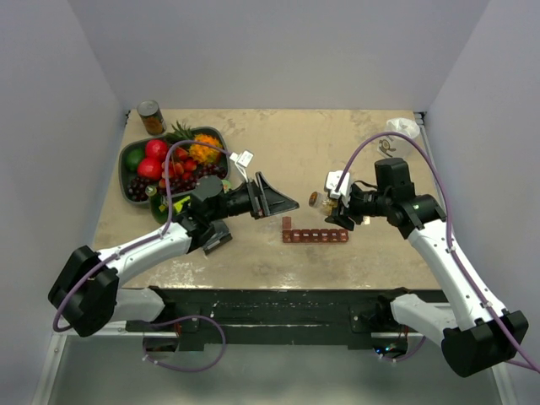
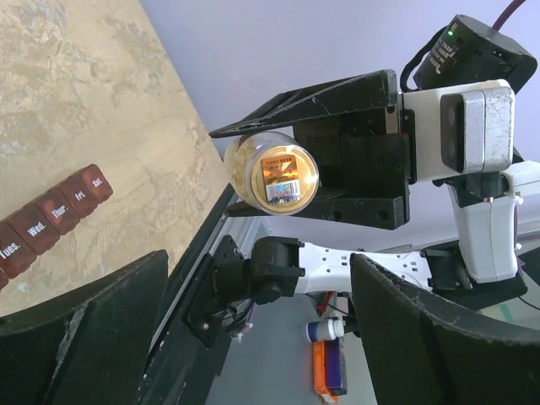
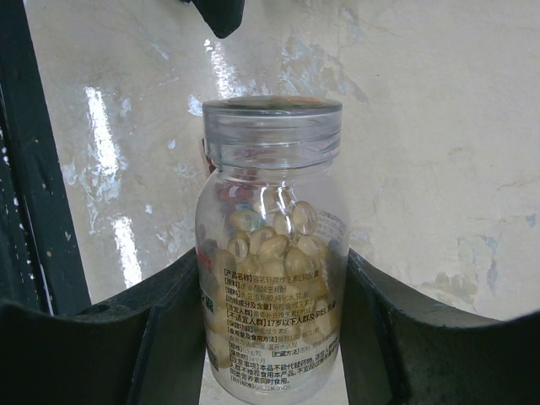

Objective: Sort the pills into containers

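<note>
Nearest the lens, my right claw gripped a clear bottle with the pills inside; its label I could not read. My left claw stood wide open, empty. The containers lay on the surface between the claws, cut off in the left wrist view; a fruit bowl sat far left.

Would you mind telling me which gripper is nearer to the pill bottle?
Right. The right gripper is closed around the pill bottle, gripping its body. The left gripper stands open to the bottle's left, across a gap, touching nothing.
</note>
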You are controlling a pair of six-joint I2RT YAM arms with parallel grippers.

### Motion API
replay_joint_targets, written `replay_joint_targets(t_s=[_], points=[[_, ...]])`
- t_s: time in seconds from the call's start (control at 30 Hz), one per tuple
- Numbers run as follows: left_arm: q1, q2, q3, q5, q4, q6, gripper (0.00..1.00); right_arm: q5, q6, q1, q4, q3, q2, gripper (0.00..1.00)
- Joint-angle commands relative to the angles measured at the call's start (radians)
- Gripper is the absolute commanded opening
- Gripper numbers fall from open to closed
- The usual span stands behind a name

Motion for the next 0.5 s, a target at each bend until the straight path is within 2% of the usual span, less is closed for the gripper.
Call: replay_joint_targets(t_s=[0.0,0.47], points=[[-0.008,0.011,0.027,0.011,0.082,-0.017,0.92,-0.006,-0.013,0.005,0.018,0.031,-0.003,0.00],[-0.018,0.090,0.075,0.009,0.119,-0.026,0.92,0.003,-0.013,0.011,0.022,0.027,0.003,0.00]])
